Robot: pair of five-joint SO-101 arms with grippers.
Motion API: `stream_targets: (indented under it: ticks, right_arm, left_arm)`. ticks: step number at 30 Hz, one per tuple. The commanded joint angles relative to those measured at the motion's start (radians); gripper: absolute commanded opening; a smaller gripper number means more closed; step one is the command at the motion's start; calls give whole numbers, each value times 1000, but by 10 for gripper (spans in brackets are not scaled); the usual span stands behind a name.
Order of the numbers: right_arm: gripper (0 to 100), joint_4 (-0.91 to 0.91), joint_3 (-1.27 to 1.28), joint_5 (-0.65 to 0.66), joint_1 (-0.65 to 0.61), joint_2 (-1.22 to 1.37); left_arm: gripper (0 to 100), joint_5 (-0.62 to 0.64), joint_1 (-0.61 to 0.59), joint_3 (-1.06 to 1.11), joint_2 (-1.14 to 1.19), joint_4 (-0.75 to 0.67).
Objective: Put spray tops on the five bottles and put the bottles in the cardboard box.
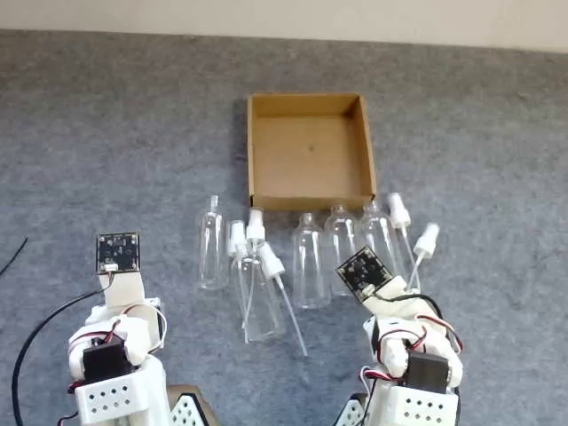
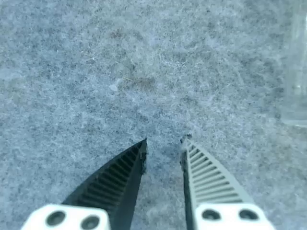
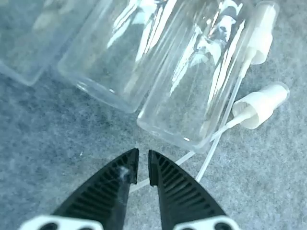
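Five clear bottles lie on the grey carpet in front of the cardboard box [image 1: 311, 151]: one at the left [image 1: 211, 250], one nearer me [image 1: 259, 302], and three side by side [image 1: 310, 263], [image 1: 341, 241], [image 1: 380, 232]. Three white spray tops [image 1: 256, 227] lie around the two left bottles, and two more [image 1: 427, 240] at the far right. My left gripper [image 2: 164, 143] hangs slightly open over bare carpet, a bottle's edge [image 2: 296, 72] to one side. My right gripper [image 3: 142, 156] is shut just short of a bottle's base [image 3: 192, 91], near two spray tops [image 3: 261, 103] and their thin tubes.
The box is open-topped and holds nothing; its low walls stand just beyond the bottle necks. Grey carpet stretches wide to the left and right of the bottle group. A black cable [image 1: 27, 333] runs along the left arm's base.
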Motion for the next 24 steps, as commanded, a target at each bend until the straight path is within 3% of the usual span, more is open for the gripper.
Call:
stream_targets:
  ticks: [1, 17, 24]
  right_arm:
    - [7, 39, 127, 18, -5, 4]
    - [7, 38, 128, 23, -8, 4]
    - [7, 38, 128, 20, -36, 2]
  left_arm:
    - [109, -2, 18, 21, -12, 6]
    - [110, -3, 19, 21, -12, 6]
    - [112, -5, 107, 21, -12, -61]
